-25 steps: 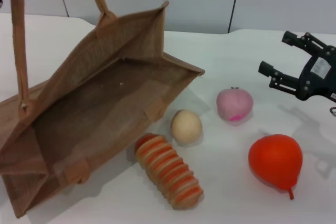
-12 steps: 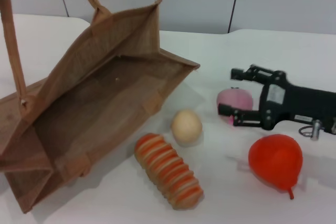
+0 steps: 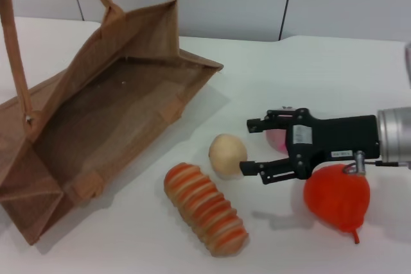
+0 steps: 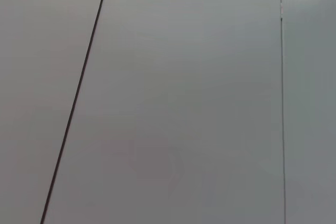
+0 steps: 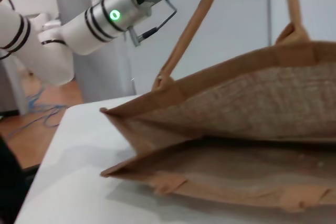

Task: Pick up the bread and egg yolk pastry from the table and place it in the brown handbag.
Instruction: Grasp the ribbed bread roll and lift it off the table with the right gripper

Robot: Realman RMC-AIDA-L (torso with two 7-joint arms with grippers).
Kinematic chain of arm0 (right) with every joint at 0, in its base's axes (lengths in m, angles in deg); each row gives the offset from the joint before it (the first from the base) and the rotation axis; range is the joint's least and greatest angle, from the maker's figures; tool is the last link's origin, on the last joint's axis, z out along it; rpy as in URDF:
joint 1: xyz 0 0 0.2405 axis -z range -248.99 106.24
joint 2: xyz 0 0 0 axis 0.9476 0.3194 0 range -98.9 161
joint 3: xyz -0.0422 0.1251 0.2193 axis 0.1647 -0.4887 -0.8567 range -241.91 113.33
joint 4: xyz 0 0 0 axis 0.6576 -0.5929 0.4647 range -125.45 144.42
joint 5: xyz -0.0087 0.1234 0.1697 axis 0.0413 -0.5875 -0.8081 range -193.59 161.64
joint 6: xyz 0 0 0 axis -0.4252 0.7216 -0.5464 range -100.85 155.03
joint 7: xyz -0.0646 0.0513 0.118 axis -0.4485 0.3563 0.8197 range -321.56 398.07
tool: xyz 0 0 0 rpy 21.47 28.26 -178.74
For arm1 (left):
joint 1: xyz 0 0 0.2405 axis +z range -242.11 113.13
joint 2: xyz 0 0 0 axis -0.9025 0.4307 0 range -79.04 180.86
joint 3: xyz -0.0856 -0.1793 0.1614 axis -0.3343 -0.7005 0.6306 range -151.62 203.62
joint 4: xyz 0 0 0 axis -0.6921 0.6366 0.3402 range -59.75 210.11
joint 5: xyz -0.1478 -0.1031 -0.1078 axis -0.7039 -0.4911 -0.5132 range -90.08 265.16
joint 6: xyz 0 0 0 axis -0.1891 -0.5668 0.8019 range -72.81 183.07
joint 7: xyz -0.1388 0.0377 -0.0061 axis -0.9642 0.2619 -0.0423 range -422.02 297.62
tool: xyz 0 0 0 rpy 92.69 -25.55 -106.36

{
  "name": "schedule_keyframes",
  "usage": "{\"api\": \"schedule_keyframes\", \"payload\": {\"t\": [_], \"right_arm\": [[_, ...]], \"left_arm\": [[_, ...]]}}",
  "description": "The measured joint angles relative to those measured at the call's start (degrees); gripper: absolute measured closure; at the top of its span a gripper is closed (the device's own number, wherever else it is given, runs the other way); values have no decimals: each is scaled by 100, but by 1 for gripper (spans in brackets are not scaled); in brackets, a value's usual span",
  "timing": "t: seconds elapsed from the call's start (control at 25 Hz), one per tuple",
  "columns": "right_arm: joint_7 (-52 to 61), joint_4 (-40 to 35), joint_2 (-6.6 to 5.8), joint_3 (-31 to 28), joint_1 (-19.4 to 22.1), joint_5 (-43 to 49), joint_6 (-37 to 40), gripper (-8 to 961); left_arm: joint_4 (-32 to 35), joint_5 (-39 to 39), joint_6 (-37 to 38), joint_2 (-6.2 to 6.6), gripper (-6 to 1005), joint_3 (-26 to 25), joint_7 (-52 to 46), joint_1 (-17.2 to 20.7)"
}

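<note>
Nearest on the white counter (image 3: 128, 248) lies the bread (image 3: 205, 217), untouched, its far end close to the egg yolk pastry (image 3: 227, 154) just behind it. The right gripper (image 3: 252, 146) is still higher than the pastry, its 2 fingers (image 3: 260, 169) spread wide and empty, tips just beside the ball but not around it. Step in hand: approach for the first pick. The next move likely turns and lowers the fingers toward the bread. The red fruit (image 3: 337, 198) and pink fruit (image 3: 276, 138) sit under and behind the arm. Farther left, the brown handbag (image 3: 96, 126) lies tipped, mouth open. The left gripper is unseen; its fingers cannot be judged. Versus 0.5 s ago, the right gripper has moved left toward the pastry and the bag has shifted slightly.
</note>
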Motion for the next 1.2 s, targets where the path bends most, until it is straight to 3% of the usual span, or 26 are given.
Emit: {"api": "schedule_keyframes", "payload": {"t": [0.4, 0.76, 0.88, 1.0, 1.08, 1.12, 1.16, 1.2], "right_arm": [[1336, -8, 41, 1140, -671, 121, -14, 72], [2280, -328, 98, 1881, -919, 75, 193, 71], [2742, -871, 159, 2393, -878, -38, 333, 72], [3254, -1573, 166, 3345, -642, -576, 358, 72], [3811, -2458, 139, 4207, -240, -1060, 251, 73], [4472, -3567, 104, 4941, 227, -1268, 43, 73], [4472, -3567, 104, 4941, 227, -1268, 43, 74], [4905, -4318, 74, 5345, 523, -1291, -89, 74]], "left_arm": [[39, -10, 65, 28, 906, -87, -66, -114], [44, -6, 204, 74, 906, -246, -114, -155], [44, -13, 251, 101, 906, -246, -107, -172], [44, -14, 305, 124, 906, -247, -110, -216], [44, -15, 323, 131, 906, -247, -118, -242], [44, -19, 327, 135, 906, -257, -121, -261], [44, -23, 327, 137, 906, -275, -122, -274], [44, -28, 327, 138, 906, -309, -123, -288]]}}
